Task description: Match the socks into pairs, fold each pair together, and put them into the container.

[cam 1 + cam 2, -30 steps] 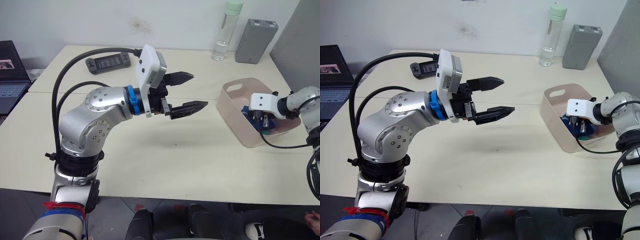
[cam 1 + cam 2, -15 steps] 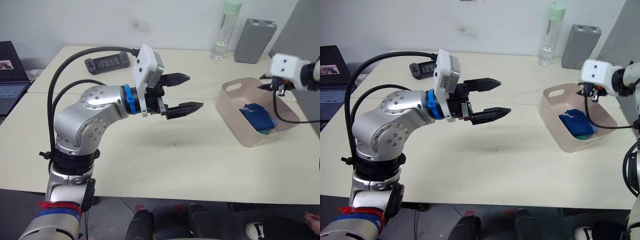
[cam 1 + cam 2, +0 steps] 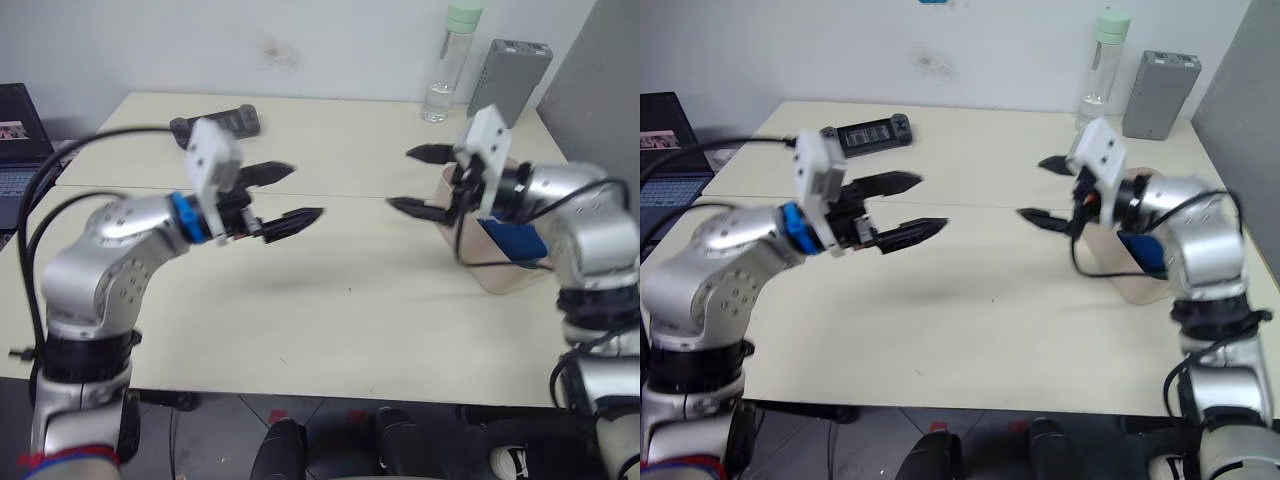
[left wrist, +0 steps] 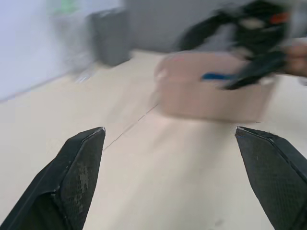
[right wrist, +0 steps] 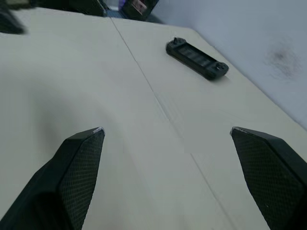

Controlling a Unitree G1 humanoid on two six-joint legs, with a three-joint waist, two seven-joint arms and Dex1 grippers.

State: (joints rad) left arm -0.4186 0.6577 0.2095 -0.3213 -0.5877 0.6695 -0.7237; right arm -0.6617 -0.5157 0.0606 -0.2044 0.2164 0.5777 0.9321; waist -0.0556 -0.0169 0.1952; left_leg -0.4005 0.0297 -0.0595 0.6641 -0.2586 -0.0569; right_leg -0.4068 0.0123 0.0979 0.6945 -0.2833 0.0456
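The container [image 3: 497, 272], a pale pink tub, stands at the table's right side, partly behind my right arm. A dark blue sock [image 3: 521, 241] lies folded inside it; a bit of green shows beside it. The left wrist view shows the container [image 4: 211, 93] with blue fabric at its rim. My right gripper [image 3: 402, 178] hangs open and empty above the table just left of the tub, pointing left. My left gripper [image 3: 302, 192] is open and empty too, held above the table's middle left, pointing right toward the other one.
A black game controller [image 3: 214, 125] lies at the table's far left. A clear bottle with a green cap [image 3: 448, 62] and a grey ribbed box [image 3: 511, 68] stand at the back right. A laptop [image 3: 18, 140] sits off the table's left edge.
My right gripper rose out of the tub, leaving the blue sock inside, opened, and swung left over the table. My left arm drew back to the left.
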